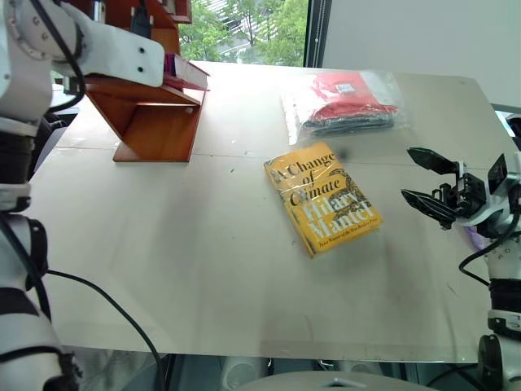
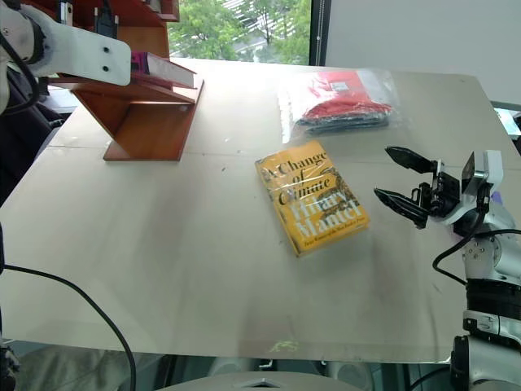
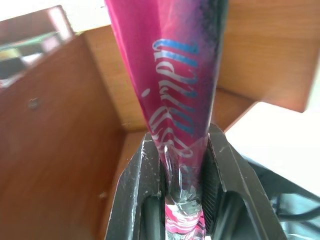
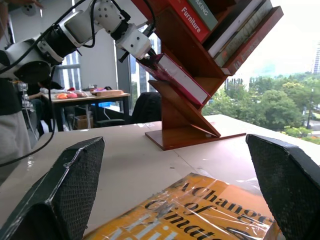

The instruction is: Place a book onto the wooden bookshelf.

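My left gripper (image 3: 182, 200) pinches the pink book (image 3: 170, 75) inside the wooden bookshelf (image 1: 155, 114); right gripper (image 1: 427, 181), jaws spread, faces yellow "A Change of Climate" (image 1: 322, 198); its wrist view reads "Furniture".

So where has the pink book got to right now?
The pink book is clamped in the left pincer, lying on a slanted board of the wooden bookshelf at the table's far left corner.

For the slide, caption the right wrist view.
Left gripper slides magenta-pink book into reddish-brown wooden bookshelf.
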`<control>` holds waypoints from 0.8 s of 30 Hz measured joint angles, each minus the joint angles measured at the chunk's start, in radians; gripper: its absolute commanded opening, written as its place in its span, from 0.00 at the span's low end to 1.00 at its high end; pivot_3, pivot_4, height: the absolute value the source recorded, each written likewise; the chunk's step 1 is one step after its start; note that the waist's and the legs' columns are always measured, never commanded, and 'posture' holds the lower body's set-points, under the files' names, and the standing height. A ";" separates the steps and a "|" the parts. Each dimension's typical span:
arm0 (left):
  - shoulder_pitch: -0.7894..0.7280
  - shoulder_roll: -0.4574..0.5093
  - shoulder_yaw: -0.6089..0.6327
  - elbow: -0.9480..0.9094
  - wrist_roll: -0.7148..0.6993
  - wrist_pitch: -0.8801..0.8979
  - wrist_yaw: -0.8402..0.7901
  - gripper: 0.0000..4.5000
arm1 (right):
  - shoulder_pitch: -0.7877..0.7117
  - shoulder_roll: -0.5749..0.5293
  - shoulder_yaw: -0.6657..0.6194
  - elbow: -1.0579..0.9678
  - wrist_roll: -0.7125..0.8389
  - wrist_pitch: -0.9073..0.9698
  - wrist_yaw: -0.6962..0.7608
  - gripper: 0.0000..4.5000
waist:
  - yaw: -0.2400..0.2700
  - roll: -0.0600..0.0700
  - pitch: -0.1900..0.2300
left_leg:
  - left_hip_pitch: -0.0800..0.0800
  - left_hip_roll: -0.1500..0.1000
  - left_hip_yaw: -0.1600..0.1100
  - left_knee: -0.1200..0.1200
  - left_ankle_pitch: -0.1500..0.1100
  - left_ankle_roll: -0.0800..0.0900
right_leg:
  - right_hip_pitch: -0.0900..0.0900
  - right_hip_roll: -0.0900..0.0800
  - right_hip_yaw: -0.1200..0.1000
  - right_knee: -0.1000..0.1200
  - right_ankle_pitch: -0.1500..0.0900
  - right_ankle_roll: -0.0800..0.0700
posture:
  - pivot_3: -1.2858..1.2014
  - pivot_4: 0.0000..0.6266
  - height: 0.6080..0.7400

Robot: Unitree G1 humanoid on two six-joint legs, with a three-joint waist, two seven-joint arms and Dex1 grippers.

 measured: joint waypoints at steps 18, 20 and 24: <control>-0.007 -0.053 0.002 0.020 0.042 0.173 -0.020 0.85 | 0.014 0.000 -0.003 -0.026 -0.007 -0.012 -0.039 1.00 | 0.002 0.000 0.000 | 0.000 0.000 -0.001 0.000 0.000 0.000 | 0.000 -0.004 0.001 0.000 0.000 0.000 | 0.52 0.24 1.00; -0.008 -0.053 0.003 0.035 0.049 0.177 -0.007 0.97 | 0.014 0.000 -0.003 -0.035 -0.006 -0.012 -0.040 1.00 | 0.003 0.000 0.000 | 0.000 -0.001 -0.001 0.001 0.000 0.000 | 0.000 -0.003 0.001 0.001 0.000 0.000 | 0.52 0.24 1.00; -0.009 -0.051 0.016 0.038 0.050 0.177 0.008 0.97 | 0.014 0.000 -0.003 -0.035 -0.006 -0.011 -0.041 1.00 | 0.003 0.000 0.000 | -0.001 -0.001 -0.002 0.001 0.000 0.000 | 0.000 -0.004 0.001 0.001 0.000 0.000 | 0.52 0.24 1.00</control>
